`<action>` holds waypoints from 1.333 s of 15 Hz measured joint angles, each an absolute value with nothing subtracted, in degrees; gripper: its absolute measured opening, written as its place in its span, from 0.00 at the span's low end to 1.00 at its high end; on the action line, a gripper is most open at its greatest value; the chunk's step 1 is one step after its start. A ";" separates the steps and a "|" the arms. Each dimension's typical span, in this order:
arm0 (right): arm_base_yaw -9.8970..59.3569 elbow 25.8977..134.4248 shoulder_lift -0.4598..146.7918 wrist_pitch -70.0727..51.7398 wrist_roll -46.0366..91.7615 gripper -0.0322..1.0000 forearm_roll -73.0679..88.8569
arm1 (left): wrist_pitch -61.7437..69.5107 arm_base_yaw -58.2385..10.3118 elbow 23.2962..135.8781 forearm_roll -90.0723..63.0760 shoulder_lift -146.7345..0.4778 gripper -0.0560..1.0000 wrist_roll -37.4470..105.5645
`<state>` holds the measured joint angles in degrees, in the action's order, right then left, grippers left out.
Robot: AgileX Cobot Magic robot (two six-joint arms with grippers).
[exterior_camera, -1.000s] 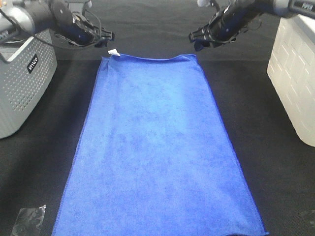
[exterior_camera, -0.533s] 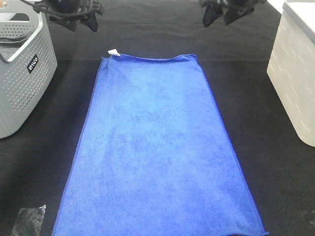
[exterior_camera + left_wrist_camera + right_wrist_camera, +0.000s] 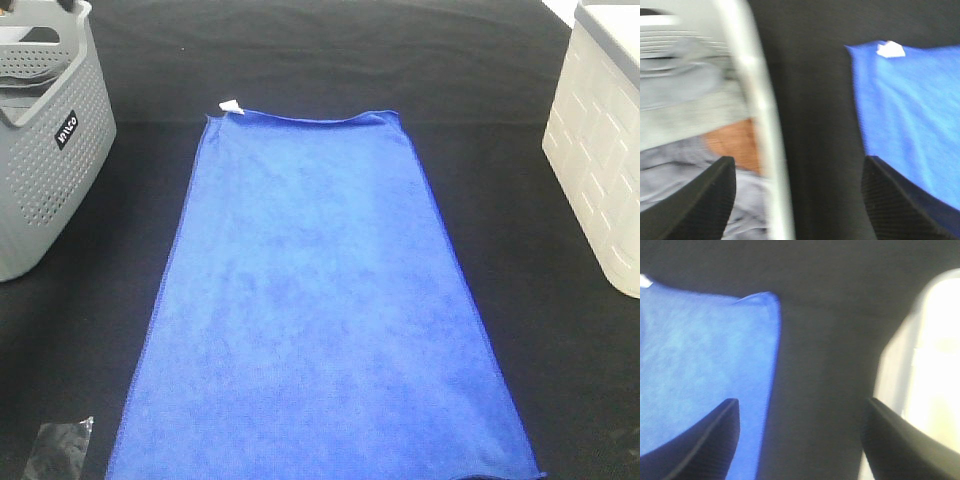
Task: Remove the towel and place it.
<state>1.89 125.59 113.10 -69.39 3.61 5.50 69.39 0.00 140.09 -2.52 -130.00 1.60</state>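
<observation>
Towel (image 3: 320,300), one, lies flat between two baskets; left pincer (image 3: 797,200) and right pincer (image 3: 800,440) gape, empty.

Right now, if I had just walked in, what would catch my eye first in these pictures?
The big blue towel would: it lies spread flat down the middle of the black table, with a small white tag at its far left corner. A grey basket stands to its left and a white bin to its right, both apart from it. In the high view no arm shows; both wrist views show open jaws holding nothing.
</observation>
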 joint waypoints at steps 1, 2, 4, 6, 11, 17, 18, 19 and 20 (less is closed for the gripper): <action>0.74 125.59 111.90 -69.44 3.21 0.70 5.21 | 69.44 1.66 140.09 -2.86 -128.74 0.69 1.60; -0.06 124.68 110.12 -69.50 3.04 0.70 5.04 | 69.39 2.69 139.17 -2.86 -126.85 0.69 1.60; -0.34 121.01 106.17 -69.44 2.35 0.70 4.13 | 69.39 2.98 135.39 -2.86 -122.96 0.69 2.01; -0.34 106.00 92.19 -69.44 1.43 0.70 2.92 | 69.39 2.98 121.64 -4.47 -113.04 0.69 2.92; -0.34 84.51 68.70 -69.96 -0.46 0.70 2.12 | 68.58 2.92 91.27 -5.56 -87.72 0.69 5.61; -0.34 58.79 31.23 -70.13 -1.78 0.70 -0.92 | 58.79 2.92 61.19 -1.20 -51.51 0.69 6.36; -0.34 55.69 26.30 -70.19 -2.64 0.70 -0.92 | 56.04 2.92 56.84 -1.03 -46.24 0.69 6.36; -0.34 53.17 22.69 -70.19 -2.92 0.70 -0.92 | 54.09 2.92 53.00 -0.69 -41.54 0.69 6.36; -0.34 50.88 19.48 -70.19 -2.92 0.70 -0.86 | 53.11 2.92 49.33 0.00 -36.44 0.69 6.36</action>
<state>-0.34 50.88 19.48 -70.19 -2.92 -0.86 53.11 2.92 49.33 0.00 -36.44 6.36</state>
